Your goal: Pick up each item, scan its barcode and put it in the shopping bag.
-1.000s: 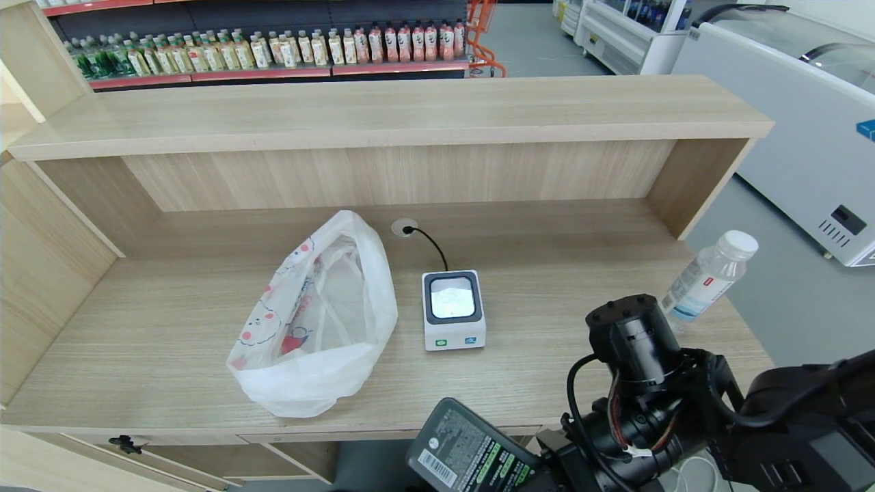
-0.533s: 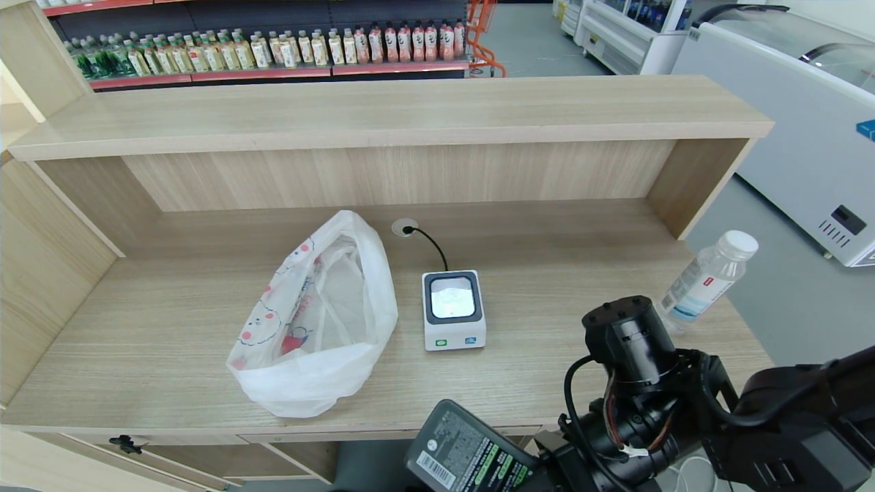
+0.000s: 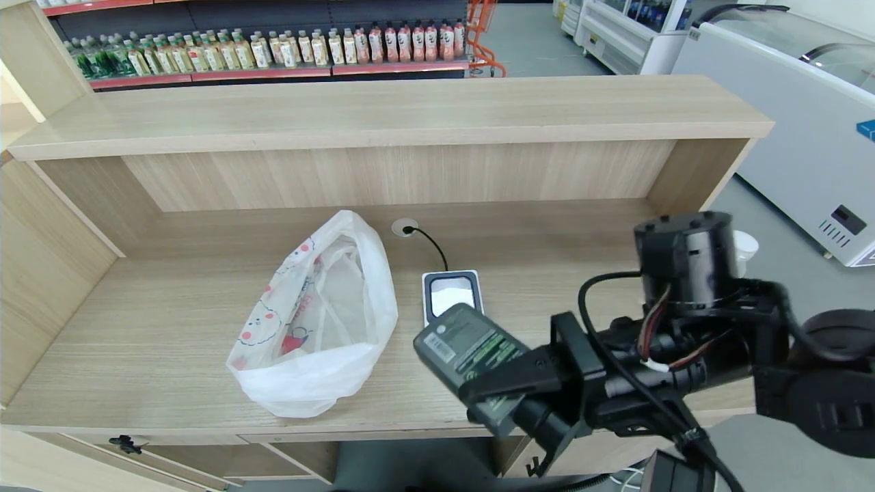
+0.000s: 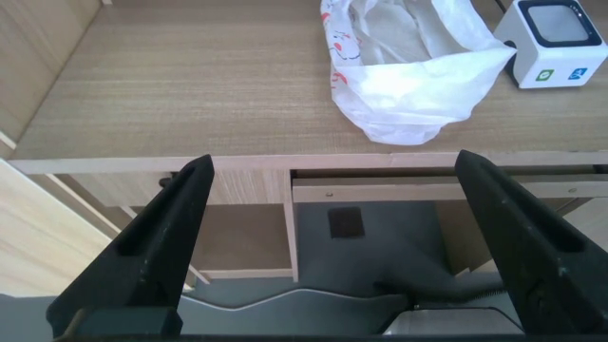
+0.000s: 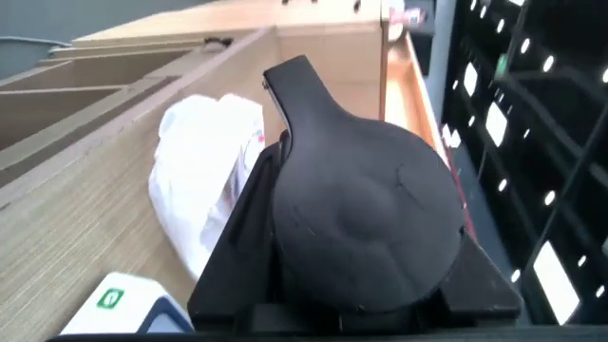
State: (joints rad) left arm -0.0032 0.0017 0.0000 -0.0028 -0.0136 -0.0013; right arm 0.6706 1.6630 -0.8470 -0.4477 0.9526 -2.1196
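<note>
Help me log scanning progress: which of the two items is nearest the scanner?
The black power adapter, held in the right tool over the scanner; the water bottle is far off to the right.

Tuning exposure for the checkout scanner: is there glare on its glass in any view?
Head view: a white reflection on the scanner glass, beyond the held black pack. Left wrist view: glass looks evenly pale, shopping bag bright.

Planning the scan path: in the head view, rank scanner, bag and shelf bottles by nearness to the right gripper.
From the right gripper, holding the pack:
1. Scanner, partly hidden by the pack.
2. Bag, left on the counter.
3. Shelf bottles, far behind the counter.
</note>
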